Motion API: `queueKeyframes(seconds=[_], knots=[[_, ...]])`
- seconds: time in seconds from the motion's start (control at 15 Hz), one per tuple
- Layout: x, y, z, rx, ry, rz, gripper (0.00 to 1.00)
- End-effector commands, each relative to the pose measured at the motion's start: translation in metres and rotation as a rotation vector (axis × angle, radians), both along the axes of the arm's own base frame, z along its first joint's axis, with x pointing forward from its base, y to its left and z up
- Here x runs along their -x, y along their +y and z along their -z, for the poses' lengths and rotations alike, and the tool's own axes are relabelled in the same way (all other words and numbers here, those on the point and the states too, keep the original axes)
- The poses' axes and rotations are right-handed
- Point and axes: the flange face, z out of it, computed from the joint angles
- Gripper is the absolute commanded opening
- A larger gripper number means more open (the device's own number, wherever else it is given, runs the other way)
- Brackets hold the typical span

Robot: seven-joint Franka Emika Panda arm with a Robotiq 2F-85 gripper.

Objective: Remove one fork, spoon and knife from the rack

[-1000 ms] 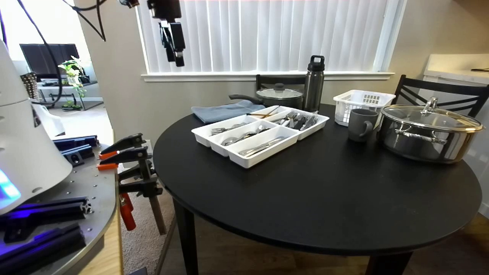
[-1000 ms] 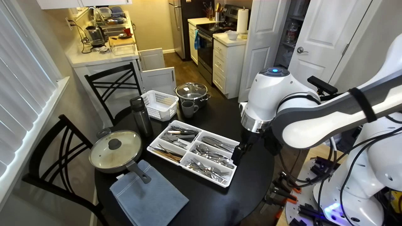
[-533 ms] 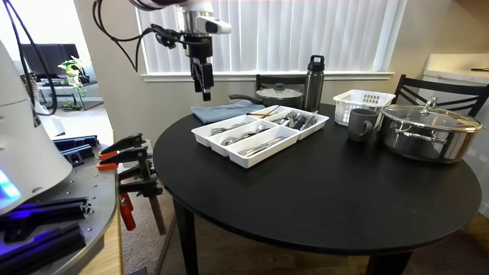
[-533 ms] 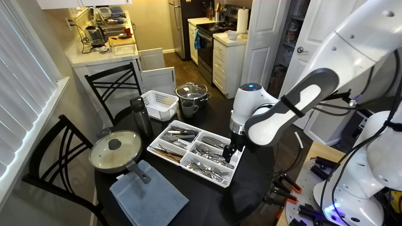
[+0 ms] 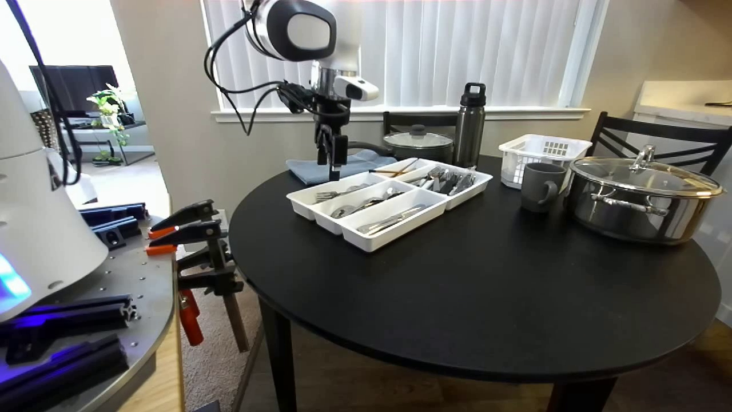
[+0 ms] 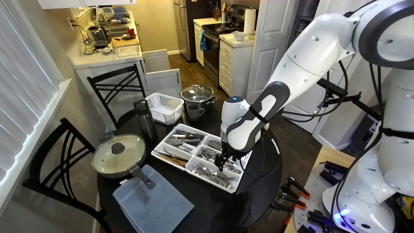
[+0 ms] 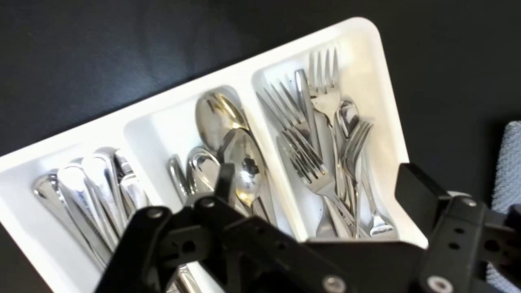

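Gripper [image 7: 319, 183] (spread wide) hangs above the rack [image 7: 375, 73].

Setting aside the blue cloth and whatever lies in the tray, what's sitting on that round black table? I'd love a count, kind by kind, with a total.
Lidded pots and pans: 2 (steel pot, frying pan)
Mug: 1
Bottle: 1
Cutlery tray: 1
Basket: 1
Total: 6
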Motion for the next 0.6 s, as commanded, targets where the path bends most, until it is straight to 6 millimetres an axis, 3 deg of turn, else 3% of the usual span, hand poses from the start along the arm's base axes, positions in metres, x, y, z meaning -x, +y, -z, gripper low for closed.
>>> queueKeyframes(seconds=[0.0, 0.2, 0.53], knots=[[-0.019, 0.014, 0.022, -0.023, 0.006, 0.023, 1.0], [-0.03, 0.022, 0.036, -0.043, 0.021, 0.052, 1.0], [-0.041, 0.036, 0.057, -0.073, 0.04, 0.102, 0.8]])
